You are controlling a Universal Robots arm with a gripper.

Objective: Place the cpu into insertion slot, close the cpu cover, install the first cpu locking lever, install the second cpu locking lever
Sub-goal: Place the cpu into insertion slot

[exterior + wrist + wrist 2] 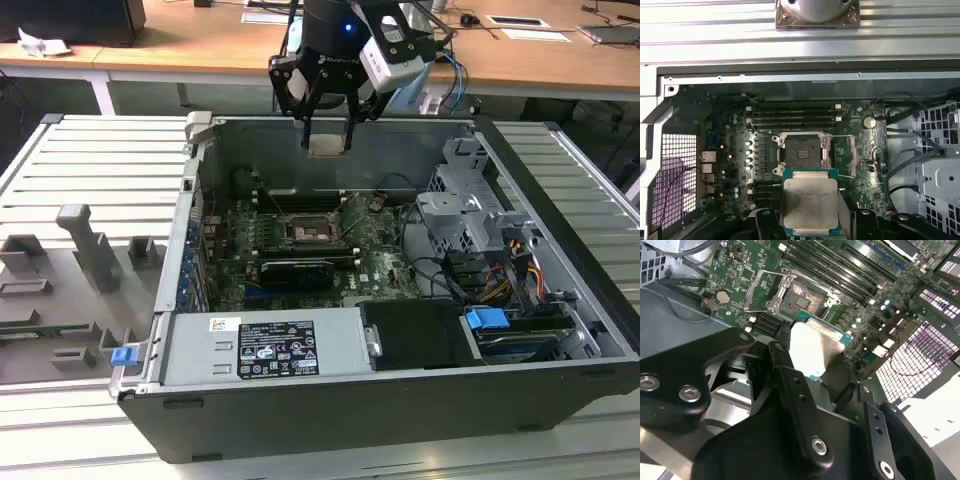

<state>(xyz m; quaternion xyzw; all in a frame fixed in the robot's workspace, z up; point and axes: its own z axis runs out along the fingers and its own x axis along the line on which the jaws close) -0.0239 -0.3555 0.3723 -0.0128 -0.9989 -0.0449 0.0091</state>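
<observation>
- The gripper [328,144] hangs over the open computer case [300,410], up by its far wall. Its two dark fingers [790,380] are pinched on opposite edges of the cpu [809,202].
- The cpu is held flat, pale silver top facing up, with a thin green rim showing around it. It is in the air, well clear of the board below.
- Near the middle of the motherboard [380,260], the insertion slot [801,151] lies bare with its field of contacts exposed.
- In the second wrist view the cpu cover [766,287] looks swung up off the slot along one side. From that angle I can't tell how far it is tipped.
- Long memory slots [792,116] run beside the slot, on the side toward the case's far wall.
- The case sits on a ribbed metal table [90,160]. A power supply [270,345] lies along the case's near edge, and a drive cage [465,215] stands by the wall on the exterior view's right.
</observation>
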